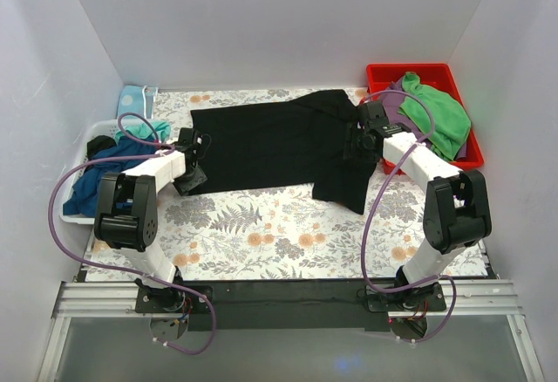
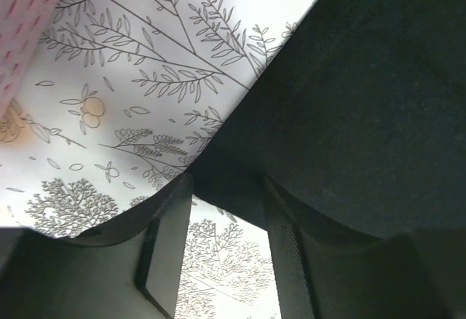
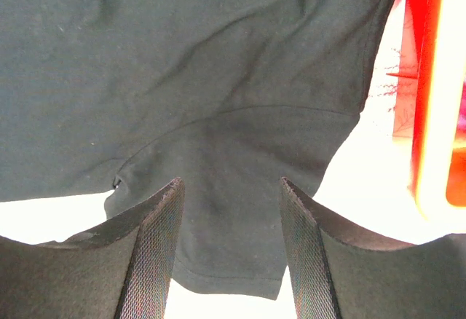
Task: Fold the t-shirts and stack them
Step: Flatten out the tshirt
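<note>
A large black t-shirt (image 1: 279, 142) lies spread on the floral table cover, one sleeve hanging toward the front right. My left gripper (image 1: 193, 162) is at the shirt's left edge. In the left wrist view it (image 2: 227, 206) is open, and the black cloth's (image 2: 349, 100) edge reaches just between the fingertips (image 2: 282, 221). My right gripper (image 1: 362, 138) is over the shirt's right side. In the right wrist view it (image 3: 231, 195) is open and empty, well above the black sleeve (image 3: 233, 166).
A red bin (image 1: 379, 75) at the back right holds a green shirt (image 1: 436, 112) and purple cloth; its wall shows in the right wrist view (image 3: 426, 79). A white basket (image 1: 71, 216) at the left holds dark blue (image 1: 91, 186) and teal (image 1: 155, 129) shirts. White walls enclose the table.
</note>
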